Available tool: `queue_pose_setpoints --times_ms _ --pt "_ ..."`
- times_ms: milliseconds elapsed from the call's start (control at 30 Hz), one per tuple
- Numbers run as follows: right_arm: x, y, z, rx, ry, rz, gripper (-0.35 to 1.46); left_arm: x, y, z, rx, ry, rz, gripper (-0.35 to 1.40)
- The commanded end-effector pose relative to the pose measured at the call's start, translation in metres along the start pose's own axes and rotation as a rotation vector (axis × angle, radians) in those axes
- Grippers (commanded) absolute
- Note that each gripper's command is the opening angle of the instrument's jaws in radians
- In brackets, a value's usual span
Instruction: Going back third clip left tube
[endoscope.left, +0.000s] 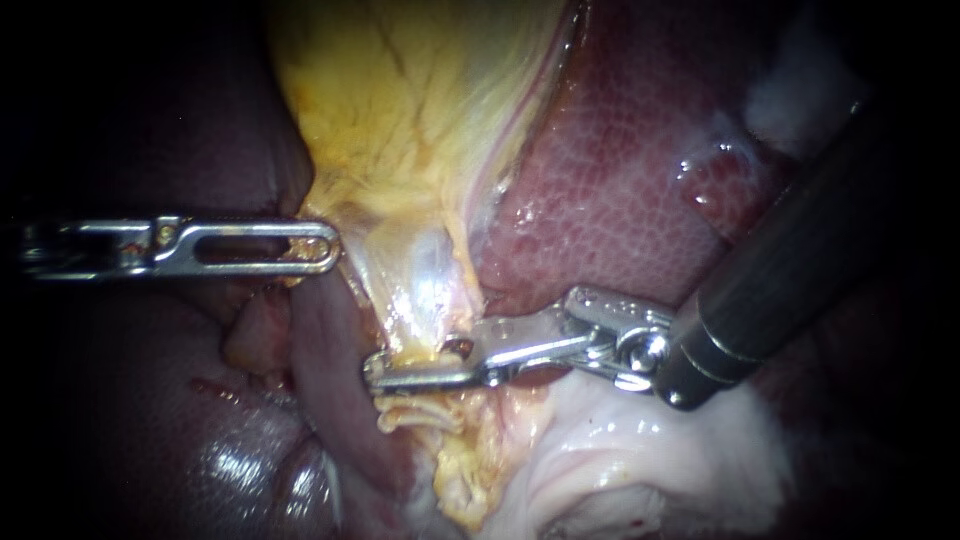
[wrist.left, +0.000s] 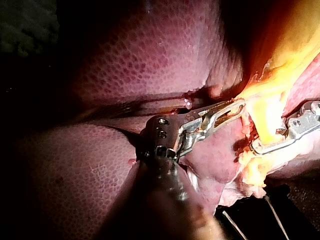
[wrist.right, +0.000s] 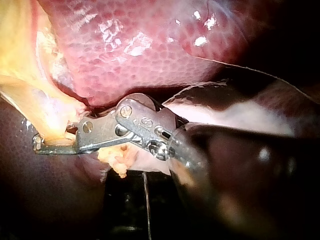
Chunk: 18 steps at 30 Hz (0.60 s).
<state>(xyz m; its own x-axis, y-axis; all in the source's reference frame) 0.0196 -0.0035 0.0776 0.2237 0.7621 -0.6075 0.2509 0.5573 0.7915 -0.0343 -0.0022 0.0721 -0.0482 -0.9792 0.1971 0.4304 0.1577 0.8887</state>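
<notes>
Tube (endoscope.left: 428, 295) half behind right instrument (endoscope.left: 390, 372)

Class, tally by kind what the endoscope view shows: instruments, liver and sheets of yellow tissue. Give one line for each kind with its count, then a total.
Instruments: 2, the left instrument and the right instrument
Liver: 1, the liver
Yellow sheets: 1, the yellow tissue
Total: 4
</notes>
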Motion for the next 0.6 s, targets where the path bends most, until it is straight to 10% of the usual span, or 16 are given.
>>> queue_pose_setpoints --times_ms 33,133,300,600 --pt "0.0000 0.0000 0.0000 0.000 0.000 0.000 -0.35 0.0000 0.0000 0.0000 0.000 0.000 0.000 -0.35" --pt "-0.0001 -0.0001 0.0001 0.012 -0.004 -0.001 -0.35 0.0000 0.0000 0.0000 0.000 0.000 0.000 -0.35" --pt "0.0001 0.0002 0.0008 -0.006 0.002 -0.003 0.47 0.0001 0.0000 0.0000 0.000 0.000 0.000 -0.35" --pt "0.0003 0.0036 0.0013 -0.092 0.039 -0.035 0.60 0.0001 -0.0002 0.0000 -0.001 -0.001 0.000 -0.35"
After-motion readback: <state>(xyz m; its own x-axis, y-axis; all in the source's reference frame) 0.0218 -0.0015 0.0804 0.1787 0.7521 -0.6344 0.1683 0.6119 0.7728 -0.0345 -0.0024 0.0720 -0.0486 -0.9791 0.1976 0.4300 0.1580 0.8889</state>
